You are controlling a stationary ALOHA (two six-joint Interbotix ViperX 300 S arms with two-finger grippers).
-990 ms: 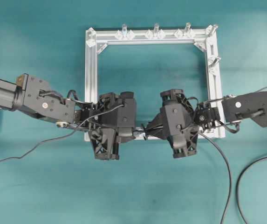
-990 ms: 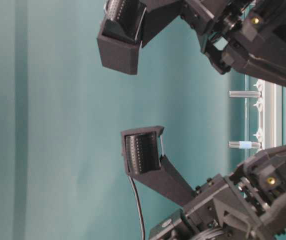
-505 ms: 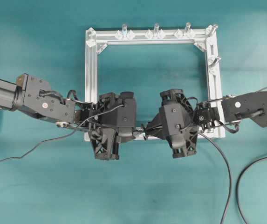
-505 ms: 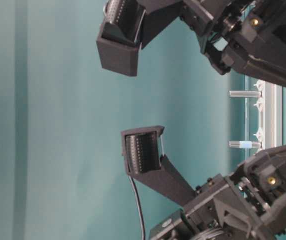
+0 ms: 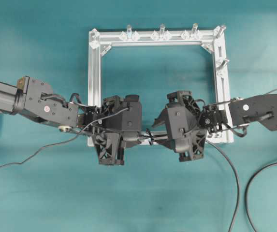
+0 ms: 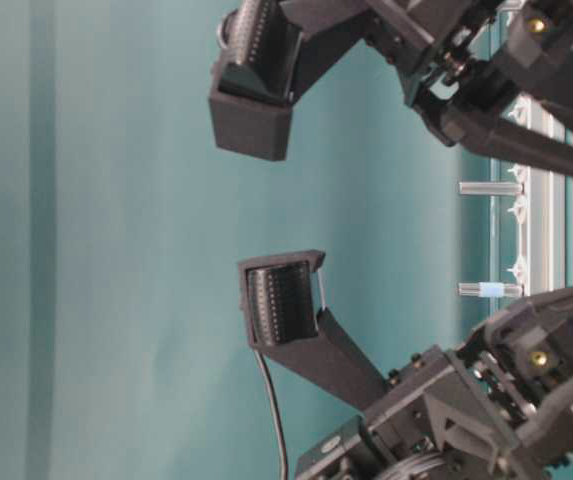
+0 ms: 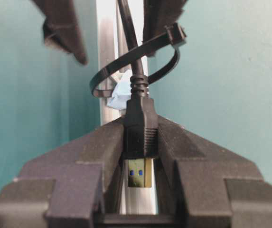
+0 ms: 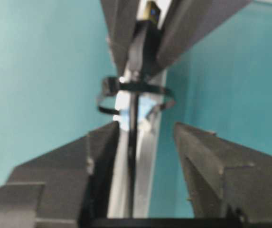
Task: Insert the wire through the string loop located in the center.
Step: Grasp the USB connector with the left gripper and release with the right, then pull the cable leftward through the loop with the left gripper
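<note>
Left end effector (image 7: 139,161) clamped; right end effector (image 8: 145,142) spread.

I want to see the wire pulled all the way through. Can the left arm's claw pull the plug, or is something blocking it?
Probably yes: the left gripper is already clamped on the plug, past the string loop, and the right gripper stands open.

The wire (image 8: 134,128) runs through the string loop (image 8: 136,97) (slightly blurred).
</note>
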